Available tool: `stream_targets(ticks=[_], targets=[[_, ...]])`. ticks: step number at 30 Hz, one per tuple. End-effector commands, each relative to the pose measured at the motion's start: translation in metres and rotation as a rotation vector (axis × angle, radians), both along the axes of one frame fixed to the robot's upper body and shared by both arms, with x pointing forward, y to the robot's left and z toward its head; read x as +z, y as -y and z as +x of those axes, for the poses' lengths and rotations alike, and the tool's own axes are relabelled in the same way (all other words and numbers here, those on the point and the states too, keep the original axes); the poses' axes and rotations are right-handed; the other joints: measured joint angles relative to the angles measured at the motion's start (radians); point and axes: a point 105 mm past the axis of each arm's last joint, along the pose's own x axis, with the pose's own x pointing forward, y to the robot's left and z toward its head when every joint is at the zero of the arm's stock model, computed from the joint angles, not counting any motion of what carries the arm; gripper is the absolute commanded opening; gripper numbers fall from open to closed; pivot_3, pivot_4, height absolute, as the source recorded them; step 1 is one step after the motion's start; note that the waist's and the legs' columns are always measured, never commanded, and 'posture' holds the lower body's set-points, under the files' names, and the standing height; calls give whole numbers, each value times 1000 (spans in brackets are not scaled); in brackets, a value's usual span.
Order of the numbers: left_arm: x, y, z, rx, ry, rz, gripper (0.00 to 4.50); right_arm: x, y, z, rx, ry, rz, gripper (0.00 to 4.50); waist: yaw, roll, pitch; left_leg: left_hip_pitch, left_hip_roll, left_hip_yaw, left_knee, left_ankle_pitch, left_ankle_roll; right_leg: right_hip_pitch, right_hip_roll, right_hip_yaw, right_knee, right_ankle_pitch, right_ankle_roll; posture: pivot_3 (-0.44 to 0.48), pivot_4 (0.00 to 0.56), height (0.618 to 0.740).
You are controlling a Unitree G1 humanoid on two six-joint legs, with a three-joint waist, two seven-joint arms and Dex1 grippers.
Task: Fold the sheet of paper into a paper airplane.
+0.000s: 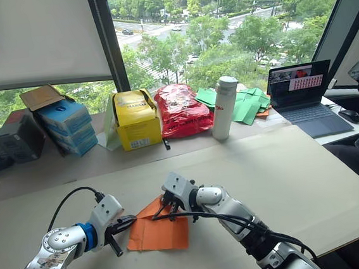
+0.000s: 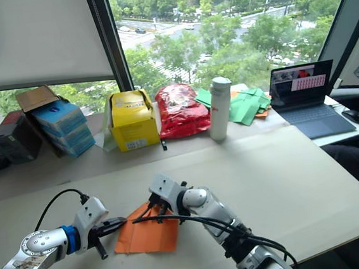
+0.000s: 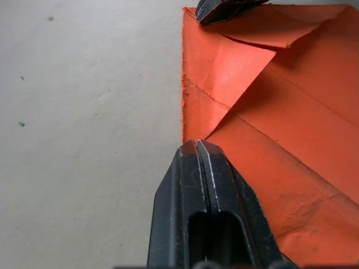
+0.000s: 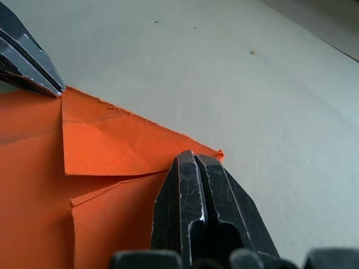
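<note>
Sheet of paper [image 1: 158, 229]: laid flat on the table [image 1: 311, 179], folded corners present.
Left gripper [image 1: 128, 223]: closed, empty, moving along the sheet's left edge, apparently for creasing.
Right gripper [image 1: 167, 204]: closed, empty, pressed on the sheet's far corner flap, apparently as an anchor.

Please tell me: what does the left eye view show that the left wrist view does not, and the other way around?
Left eye view: the white bottle, yellow box, red bag, laptop and right gripper on its arm.

Left wrist view: the folded corner flap and its creases up close.

Both: the sheet of paper on the table, with the shut left gripper at its edge.
</note>
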Motion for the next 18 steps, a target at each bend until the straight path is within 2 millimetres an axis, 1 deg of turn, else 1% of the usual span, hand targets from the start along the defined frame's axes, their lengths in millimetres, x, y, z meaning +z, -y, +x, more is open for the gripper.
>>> stream_targets(ticks=[1, 4, 5, 8, 9, 12, 15, 17, 18], targets=[[-9, -9, 0, 38, -59, 16, 42, 2, 1, 0, 1, -1, 8, 0, 0, 0, 0, 0, 0, 0, 0, 0, 0, 0, 0, 0, 0, 0, 0, 0, 150, 740], [12, -4, 13, 19, 0, -25, 42, 20, 5, 2, -12, 26, 68, 0, 4, 0, 1, -2, 0, 0, 1, 0, 0, -1, 0, 0, 0, 0, 0, 0, 150, 740], [20, 0, 16, 3, 19, -45, 42, 28, 9, 2, -17, 35, 95, 0, 5, -1, 1, -4, 0, 0, 1, 0, 0, -2, 0, -1, 0, 0, 0, 0, 150, 740], [32, 9, 21, -41, 45, -72, 42, 46, 20, 0, -25, 49, 149, 0, 12, -4, 4, -11, -1, -2, 3, 3, -4, -7, 0, -2, 0, 0, 0, 0, 150, 740], [33, 14, 22, -59, 49, -79, 42, 49, 25, -2, -24, 54, 155, 0, 13, -4, 4, -13, -1, -2, 3, 5, -7, -8, 0, -2, 0, 0, 0, 0, 150, 740], [32, 26, 26, -100, 51, -93, 42, 59, 35, -15, 16, 65, 178, 0, 19, -5, 4, -18, -1, -2, 3, 4, -7, -13, 0, -2, 0, 0, 0, 0, 150, 740], [30, 33, 28, -126, 51, -92, 42, 62, 43, -28, 55, 51, 188, 0, 20, -5, 4, -28, -1, -1, 3, 5, -7, -23, 0, -2, 2, 1, 0, 0, 150, 740], [28, 38, 30, -140, 48, -93, 42, 57, 48, -45, 127, 16, 172, 0, 22, -5, 4, -28, -1, -1, 4, 5, -7, -23, 0, -3, 4, 1, 0, 0, 150, 740], [25, 40, 30, -152, 42, -89, 42, 53, 52, -58, 183, -20, 164, 0, 25, -5, 4, -29, -1, -1, 4, 5, -7, -23, 0, -4, 2, 1, 0, 0, 150, 740]])
